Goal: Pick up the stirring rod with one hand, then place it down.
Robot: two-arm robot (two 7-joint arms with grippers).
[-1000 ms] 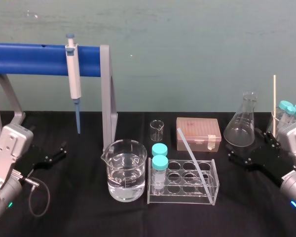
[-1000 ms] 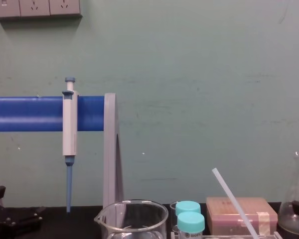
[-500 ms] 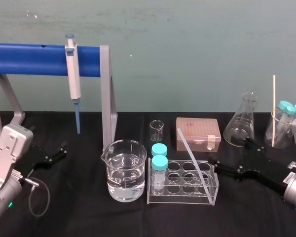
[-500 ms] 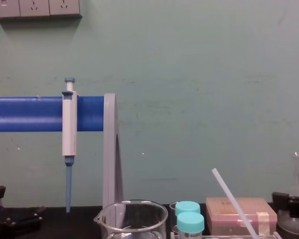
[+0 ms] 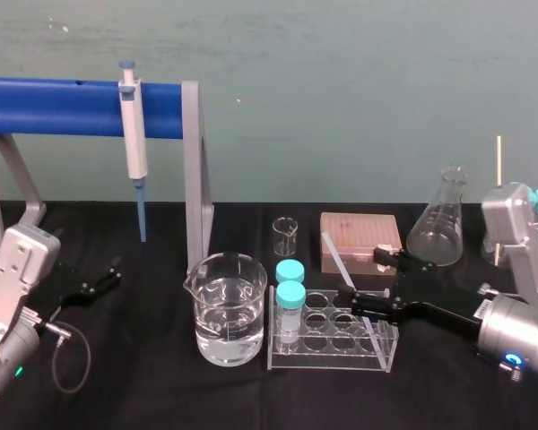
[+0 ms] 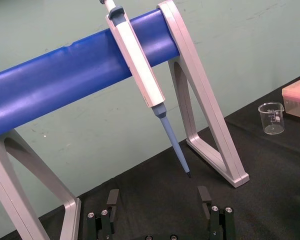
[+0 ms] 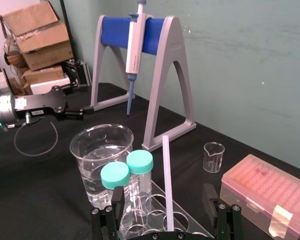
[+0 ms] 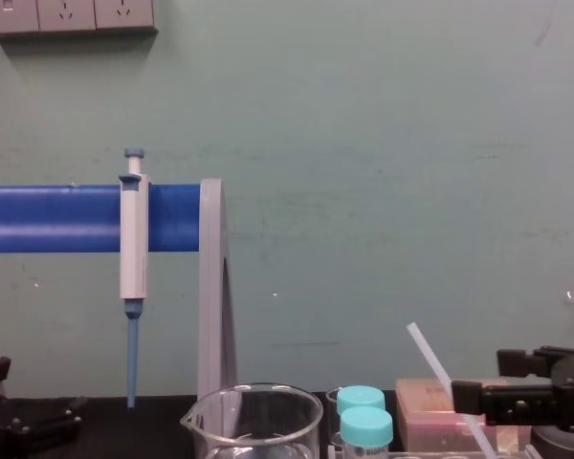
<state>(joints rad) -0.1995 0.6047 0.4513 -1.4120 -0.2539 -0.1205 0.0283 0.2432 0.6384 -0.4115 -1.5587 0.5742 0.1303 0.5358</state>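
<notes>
The stirring rod (image 5: 332, 251) is a thin translucent white stick that leans at a slant in the clear tube rack (image 5: 381, 351). My right gripper (image 5: 359, 278) reaches in from the right and stands open around the rod's middle. In the right wrist view the stirring rod (image 7: 165, 170) rises midway between the two black fingers (image 7: 117, 197), touching neither. The chest view shows the stirring rod (image 8: 429, 352) crossing behind the right gripper's near finger. My left gripper (image 5: 99, 279) rests open at the far left, fingers (image 6: 112, 197) wide apart with nothing between them.
A beaker of water (image 5: 229, 309) and two teal-capped tubes (image 5: 290, 285) stand just left of the rod. Behind are a small beaker (image 5: 285, 236), a pink tip box (image 5: 354, 235) and a flask (image 5: 439, 219). A white-and-blue pipette (image 5: 134, 134) hangs on the blue stand (image 5: 63, 107).
My right gripper has swung left from beside the flask to the tube rack and now straddles the rod, still open. The rod and the left arm have not moved.
</notes>
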